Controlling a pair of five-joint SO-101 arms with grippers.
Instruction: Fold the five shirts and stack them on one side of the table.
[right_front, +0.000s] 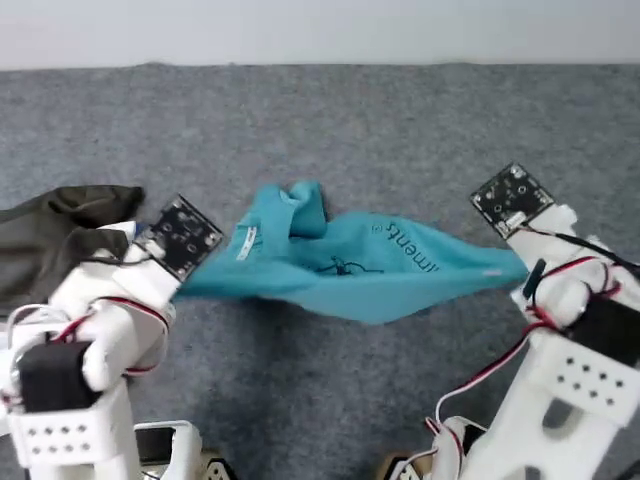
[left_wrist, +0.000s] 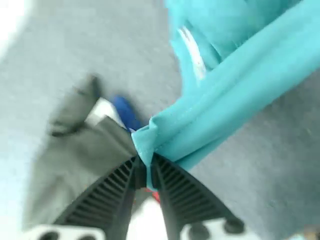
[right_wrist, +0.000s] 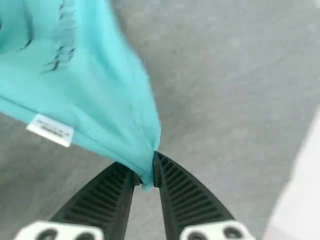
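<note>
Left gripper (left_wrist: 145, 172) and right gripper (right_wrist: 148, 175) each clench one end of the teal shirt (right_front: 350, 268), stretched beside the olive shirt (right_front: 50, 235).

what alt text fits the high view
A teal shirt hangs stretched between the left gripper and the right gripper, each shut on one end, over the grey table. A dark shirt lies crumpled beside the left arm.
</note>
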